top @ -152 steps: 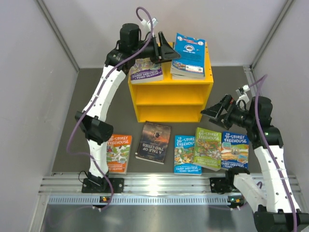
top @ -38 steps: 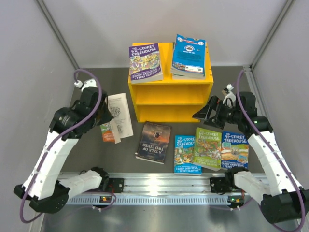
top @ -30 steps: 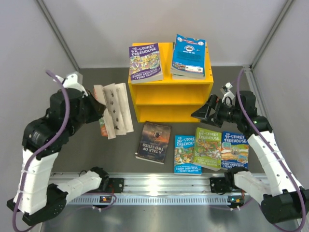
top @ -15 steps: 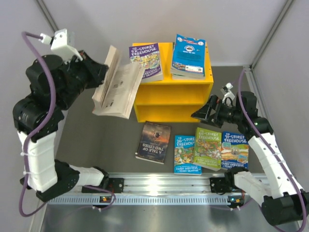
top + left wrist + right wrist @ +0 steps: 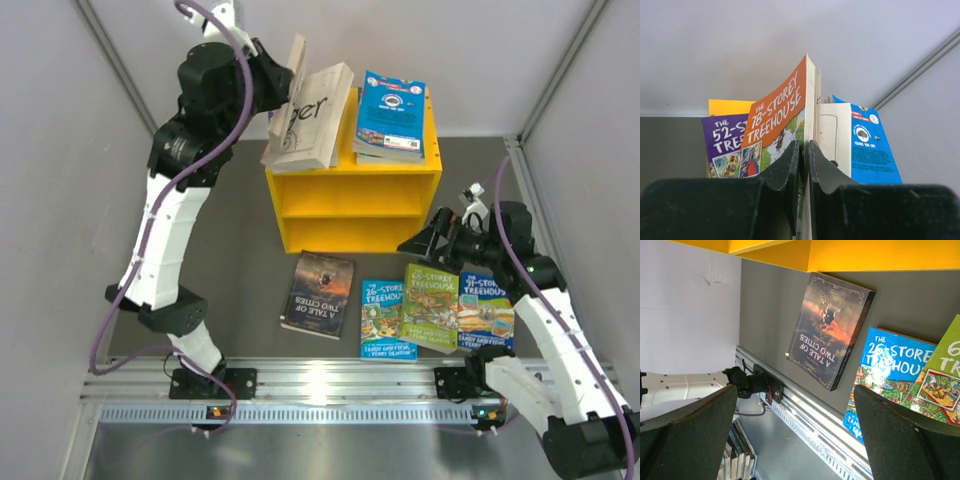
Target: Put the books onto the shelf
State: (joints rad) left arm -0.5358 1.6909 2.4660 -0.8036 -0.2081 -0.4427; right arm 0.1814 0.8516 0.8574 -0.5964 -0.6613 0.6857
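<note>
My left gripper [image 5: 291, 88] [image 5: 804, 146] is shut on the orange "78-Storey Treehouse" book [image 5: 310, 115] [image 5: 777, 117]. The book hangs open above the left of the yellow shelf's [image 5: 350, 215] top. Below it in the left wrist view lies a purple book [image 5: 722, 142], with a blue book [image 5: 392, 112] [image 5: 867, 145] on the right of the top. On the table in front of the shelf lie a dark book [image 5: 320, 295] [image 5: 832, 327], a blue one [image 5: 387, 318], a green one [image 5: 432, 305] and another blue one [image 5: 487, 310]. My right gripper [image 5: 428, 238] [image 5: 795, 407] hovers open above them, holding nothing.
An aluminium rail [image 5: 330, 385] runs along the near table edge, carrying both arm bases. Grey walls close in the left, right and back. The shelf's two compartments [image 5: 348, 230] face the arms.
My left arm has swung the open orange book up from the table's left side to above the shelf's left top, covering the purple book. The right gripper has barely moved.
</note>
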